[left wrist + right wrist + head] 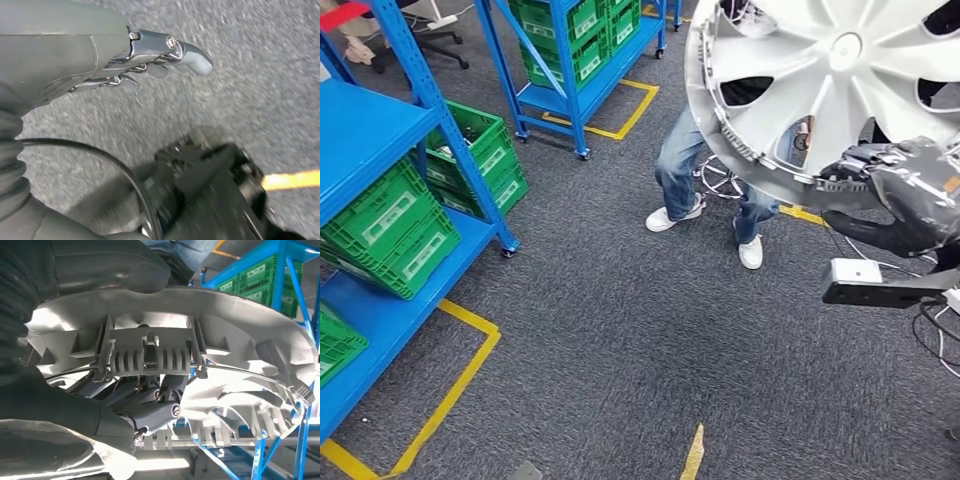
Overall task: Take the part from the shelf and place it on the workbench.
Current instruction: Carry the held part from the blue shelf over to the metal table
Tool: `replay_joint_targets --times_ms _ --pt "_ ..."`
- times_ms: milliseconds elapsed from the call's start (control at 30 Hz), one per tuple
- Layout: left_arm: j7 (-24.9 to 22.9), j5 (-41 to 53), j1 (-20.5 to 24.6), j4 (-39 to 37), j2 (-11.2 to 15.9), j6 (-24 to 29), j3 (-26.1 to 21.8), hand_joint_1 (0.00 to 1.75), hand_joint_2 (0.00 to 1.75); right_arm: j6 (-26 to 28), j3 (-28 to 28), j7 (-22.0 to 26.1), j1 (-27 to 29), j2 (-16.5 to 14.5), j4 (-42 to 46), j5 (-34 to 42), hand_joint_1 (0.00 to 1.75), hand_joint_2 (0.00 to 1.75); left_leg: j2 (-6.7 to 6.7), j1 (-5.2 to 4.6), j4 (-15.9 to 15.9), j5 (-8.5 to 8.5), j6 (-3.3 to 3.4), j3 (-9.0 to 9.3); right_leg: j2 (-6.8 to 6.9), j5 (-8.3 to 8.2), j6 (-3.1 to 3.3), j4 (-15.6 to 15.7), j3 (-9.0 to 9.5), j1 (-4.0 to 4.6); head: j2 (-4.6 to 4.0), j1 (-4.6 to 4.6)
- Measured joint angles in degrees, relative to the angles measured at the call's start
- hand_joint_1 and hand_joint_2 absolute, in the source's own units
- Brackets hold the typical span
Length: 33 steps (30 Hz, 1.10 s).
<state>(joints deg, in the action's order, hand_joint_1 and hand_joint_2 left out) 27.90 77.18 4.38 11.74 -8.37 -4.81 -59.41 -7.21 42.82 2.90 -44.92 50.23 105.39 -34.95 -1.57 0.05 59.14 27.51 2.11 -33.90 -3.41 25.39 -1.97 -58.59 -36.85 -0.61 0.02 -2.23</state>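
Aloft, right hand (901, 190) grips wheel cover (818, 80) rim.

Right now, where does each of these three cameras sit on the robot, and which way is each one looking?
Head view: high on the body, looking forward and down at grey carpet, blue shelves with green crates, a person's legs; the right hand grips a silver wheel cover.
Left wrist view: behind the left hand, fingers apart and empty, facing the carpet.
Right wrist view: behind the right hand, facing the wheel cover's ribbed rim.
Shared: head and right wrist views both show the wheel cover and blue shelves.
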Motion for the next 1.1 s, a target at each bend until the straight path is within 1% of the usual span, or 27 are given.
replay_joint_targets --times_ms 33,67,133,167,200,233,267,300,333,367,400,467,533,567,600,667,700,733,767,833,867,900,933,1000,1033,1067,1100 --pt "-0.05 0.15 0.03 0.01 -0.05 0.37 0.08 0.00 1.75 0.04 -0.40 0.07 0.37 0.67 0.36 0.08 1.75 1.75 0.26 0.14 -0.31 -0.20 0.18 0.13 0.56 0.68 -0.29 -0.85 -0.50 0.00 0.00 -0.09" --pt "-0.07 0.25 0.07 0.01 -0.10 0.67 0.16 0.00 1.75 0.03 -0.76 0.14 0.63 1.13 0.61 0.08 1.75 1.75 0.59 0.30 -0.55 -0.38 0.35 0.25 1.28 1.92 -0.58 -2.86 -1.50 -0.02 0.00 -0.20" --pt "-0.06 0.40 0.16 0.02 -0.20 1.14 0.27 0.00 1.75 -0.14 -1.19 0.24 1.00 1.48 0.80 -0.14 1.75 1.75 1.27 0.33 -0.62 -0.48 0.52 0.29 2.56 5.33 -1.11 -10.00 -4.83 -0.17 0.00 -0.35" --pt "-0.05 0.44 0.19 0.02 -0.24 1.27 0.30 0.00 1.75 -0.29 -1.27 0.25 1.12 1.49 0.81 -0.32 1.75 1.75 1.66 0.33 -0.61 -0.47 0.52 0.29 2.79 6.51 -1.34 -13.47 -6.46 -0.29 0.00 -0.36" --pt "-0.05 0.46 0.21 0.02 -0.28 1.35 0.31 0.00 1.75 -0.47 -1.32 0.27 1.18 1.49 0.82 -0.48 1.75 1.75 2.07 0.34 -0.60 -0.45 0.50 0.31 2.92 6.80 -1.51 -15.44 -7.39 -0.40 0.00 -0.34" --pt "-0.04 0.48 0.26 0.02 -0.31 1.40 0.32 0.00 1.75 -0.65 -1.34 0.29 1.16 1.48 0.82 -0.62 1.75 1.75 2.42 0.36 -0.58 -0.41 0.45 0.36 3.05 6.01 -1.65 -15.18 -7.21 -0.51 0.00 -0.36" --pt "0.01 0.48 0.33 0.02 -0.33 1.43 0.33 0.00 1.75 -0.85 -1.35 0.31 1.08 1.46 0.82 -0.74 1.75 1.75 2.73 0.40 -0.57 -0.33 0.35 0.44 3.29 4.34 -1.75 -12.59 -5.84 -0.63 0.00 -0.35" --pt "0.09 0.47 0.43 0.02 -0.35 1.45 0.33 0.00 1.75 -1.13 -1.36 0.32 0.90 1.39 0.81 -0.93 1.75 1.75 2.96 0.42 -0.56 -0.22 0.18 0.55 3.86 2.46 -1.84 -8.53 -3.71 -0.73 0.00 -0.37" --pt "0.21 0.46 0.52 0.02 -0.34 1.51 0.34 0.00 1.75 -1.48 -1.32 0.30 0.51 1.12 0.70 -1.19 1.75 1.75 3.19 0.31 -0.50 -0.10 -0.10 0.55 4.52 1.20 -1.83 -4.59 -1.46 -0.62 0.00 -0.40" --pt "0.33 0.46 0.59 0.02 -0.31 1.56 0.34 0.00 1.75 -1.85 -1.25 0.25 0.03 0.66 0.52 -1.51 1.75 1.75 3.42 0.18 -0.42 -0.02 -0.40 0.49 4.99 0.49 -1.59 -1.66 0.18 -0.53 0.00 -0.41" --pt "0.45 0.47 0.62 0.02 -0.26 1.59 0.36 0.00 1.75 -2.19 -1.08 0.14 -0.48 -0.03 0.22 -1.92 1.75 1.75 3.66 0.03 -0.34 0.03 -0.70 0.42 5.21 0.39 -1.24 -0.13 1.01 -0.39 0.00 -0.40" --pt "0.66 0.48 0.64 0.02 -0.17 1.59 0.40 0.00 1.75 -2.60 -0.55 -0.13 -1.16 -1.51 -0.57 -2.66 1.75 1.75 4.22 -0.10 -0.34 0.03 -1.20 0.38 4.72 0.56 -0.33 0.13 1.00 -0.25 0.00 -0.37" --pt "0.84 0.48 0.71 0.02 -0.08 1.56 0.49 0.00 1.75 -2.71 0.07 -0.37 -1.74 -2.50 -1.30 -3.14 1.75 1.75 3.86 0.03 0.53 0.93 -1.77 0.11 4.30 0.49 0.39 0.20 0.97 -0.35 0.00 -0.37" --pt "0.89 0.48 0.74 0.02 -0.02 1.56 0.53 0.00 1.75 -2.69 0.35 -0.48 -2.12 -2.90 -1.61 -3.27 1.75 1.75 3.35 0.09 2.34 2.19 -2.01 -0.60 4.11 0.42 0.73 0.27 0.99 -0.41 0.00 -0.36" --pt "0.91 0.48 0.74 0.01 0.05 1.58 0.57 0.00 1.75 -2.64 0.67 -0.57 -2.49 -3.35 -1.95 -3.36 1.75 1.75 2.76 0.14 5.26 3.91 -2.18 -1.83 3.92 0.38 1.02 0.31 1.02 -0.44 0.00 -0.33" --pt "0.80 0.49 0.65 0.00 0.14 1.64 0.66 0.00 1.75 -2.51 1.32 -0.73 -2.94 -4.30 -2.78 -3.42 1.75 1.75 2.30 0.13 12.52 7.11 -2.20 -5.05 3.37 0.40 1.34 0.28 1.02 -0.26 0.00 -0.32" --pt "0.74 0.49 0.59 0.00 0.19 1.68 0.71 0.00 1.75 -2.44 1.61 -0.75 -3.05 -4.72 -3.23 -3.43 1.75 1.75 2.28 0.12 14.86 7.57 -2.11 -6.18 3.03 0.41 1.40 0.26 1.05 -0.14 0.00 -0.32" --pt "0.68 0.50 0.55 0.00 0.25 1.70 0.75 0.00 1.75 -2.39 1.82 -0.77 -3.15 -5.09 -3.64 -3.43 1.75 1.75 2.26 0.10 15.33 6.95 -1.94 -6.53 2.65 0.42 1.42 0.24 1.09 -0.03 0.00 -0.32" --pt "0.67 0.50 0.52 0.00 0.33 1.73 0.78 0.00 1.75 -2.36 1.96 -0.78 -3.25 -5.40 -3.98 -3.43 1.75 1.75 2.18 0.07 13.76 5.35 -1.69 -6.00 2.24 0.43 1.43 0.22 1.15 0.08 0.00 -0.32" --pt "0.66 0.50 0.51 0.00 0.59 1.78 0.80 0.00 1.75 -2.34 2.08 -0.79 -3.53 -5.97 -4.51 -3.42 1.75 1.75 1.08 -0.05 6.97 1.13 -0.87 -3.27 1.51 0.46 1.42 0.19 1.24 0.23 0.00 -0.35" --pt "0.66 0.50 0.50 -0.01 0.71 1.80 0.81 0.00 1.75 -2.34 2.16 -0.79 -3.71 -6.24 -4.79 -3.42 1.75 1.75 0.37 -0.06 3.84 -0.20 -0.53 -2.02 1.15 0.46 1.36 0.11 1.15 0.30 0.00 -0.37" --pt "0.64 0.50 0.50 0.00 0.81 1.81 0.83 0.00 1.75 -2.30 2.24 -0.80 -3.86 -6.47 -5.05 -3.42 1.75 1.75 -0.21 -0.10 1.74 -0.76 -0.32 -1.21 0.87 0.40 1.22 0.05 0.94 0.28 0.00 -0.37" --pt "0.63 0.50 0.50 0.00 0.87 1.82 0.83 0.00 1.75 -2.25 2.32 -0.80 -3.96 -6.66 -5.30 -3.43 1.75 1.75 -0.51 -0.15 0.84 -0.66 -0.24 -0.89 0.61 0.29 0.99 0.04 0.70 0.21 0.00 -0.38" --pt "0.61 0.50 0.50 0.01 0.84 1.82 0.86 0.00 1.75 -2.15 2.39 -0.80 -4.07 -6.82 -5.64 -3.43 1.75 1.75 -0.06 -0.08 -0.02 -0.63 -0.17 -0.66 0.37 0.16 0.39 0.05 0.25 0.07 0.00 -0.33" --pt "0.61 0.50 0.50 0.01 0.84 1.82 0.87 0.00 1.75 -2.13 2.38 -0.80 -4.13 -6.84 -5.78 -3.43 1.75 1.75 0.23 0.05 -0.30 -0.79 -0.01 -0.52 0.70 0.51 0.09 -0.28 -0.05 0.06 0.00 -0.40" --pt "0.60 0.50 0.51 0.01 0.85 1.83 0.90 0.00 1.75 -2.13 2.39 -0.80 -4.25 -6.86 -5.92 -3.43 1.75 1.75 0.53 0.20 -0.57 -0.95 0.17 -0.39 1.22 1.39 -0.20 -1.56 -0.75 0.06 0.00 -0.54" --pt "0.60 0.50 0.52 0.02 0.87 1.84 0.92 0.00 1.75 -2.12 2.44 -0.79 -4.35 -6.89 -6.04 -3.43 1.75 1.75 0.85 0.32 -0.73 -1.07 0.30 -0.28 1.90 2.82 -0.46 -4.12 -2.04 -0.02 0.00 -0.65"
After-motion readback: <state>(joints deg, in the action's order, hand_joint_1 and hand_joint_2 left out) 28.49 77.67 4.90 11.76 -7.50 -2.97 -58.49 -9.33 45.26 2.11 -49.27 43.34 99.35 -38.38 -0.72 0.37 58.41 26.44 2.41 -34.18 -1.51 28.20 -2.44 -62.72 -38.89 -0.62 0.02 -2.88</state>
